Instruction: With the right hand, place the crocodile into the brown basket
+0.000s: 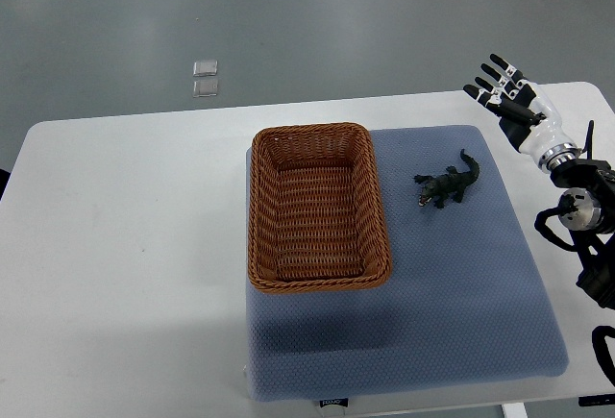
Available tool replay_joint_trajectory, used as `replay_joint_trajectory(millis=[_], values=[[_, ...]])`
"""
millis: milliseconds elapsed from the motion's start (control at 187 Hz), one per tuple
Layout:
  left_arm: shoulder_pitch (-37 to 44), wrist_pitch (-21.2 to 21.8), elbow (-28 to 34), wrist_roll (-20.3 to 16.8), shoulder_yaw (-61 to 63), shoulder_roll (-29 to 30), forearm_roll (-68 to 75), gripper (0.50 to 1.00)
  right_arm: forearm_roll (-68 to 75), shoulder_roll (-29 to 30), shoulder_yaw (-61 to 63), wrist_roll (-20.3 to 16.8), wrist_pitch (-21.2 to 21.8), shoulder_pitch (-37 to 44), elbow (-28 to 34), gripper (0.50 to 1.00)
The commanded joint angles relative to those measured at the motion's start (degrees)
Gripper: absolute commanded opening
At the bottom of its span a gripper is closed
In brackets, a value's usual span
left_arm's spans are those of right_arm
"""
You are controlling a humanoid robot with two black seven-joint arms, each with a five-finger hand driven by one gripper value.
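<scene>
right hand [504,91]: up over the table's far right corner, fingers [494,61] spread wide, holding nothing, apart from the crocodile
crocodile [448,184]: dark, lying on the mat just right of the basket, tail pointing to the far right
brown basket [258,216]: wicker, rectangular, sitting on the mat's far left part
blue mat [461,322]: covers the right half of the white table [125,264]
floor: 2 clear squares [205,80] beyond the table's far edge

Dark crocodile [449,184] right of empty brown basket [319,278].
</scene>
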Motion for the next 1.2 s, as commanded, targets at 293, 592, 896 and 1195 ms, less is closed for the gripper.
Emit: replay_joint_trajectory(millis=[293, 592, 896, 1195], values=[[0.0, 0.0, 0.4, 0.0, -0.2, 0.0, -0.1, 1.0, 0.0, 0.0, 0.0, 0.0, 0.1, 0.0, 0.0, 0.93], [0.1, 0.0, 0.4, 0.0, 0.3, 0.0, -0.1, 1.0, 0.1, -0.2, -0.2, 0.0, 0.3, 0.0, 0.0, 0.932], [0.0, 0.0, 0.4, 0.0, 0.4, 0.0, -0.1, 1.0, 0.1, -0.5, 0.1, 0.1, 3.5, 0.1, 0.0, 0.93], [0.0, 0.0, 0.4, 0.0, 0.4, 0.0, -0.1, 1.0, 0.1, -0.8, 0.1, 0.2, 3.6, 0.1, 0.0, 0.93]])
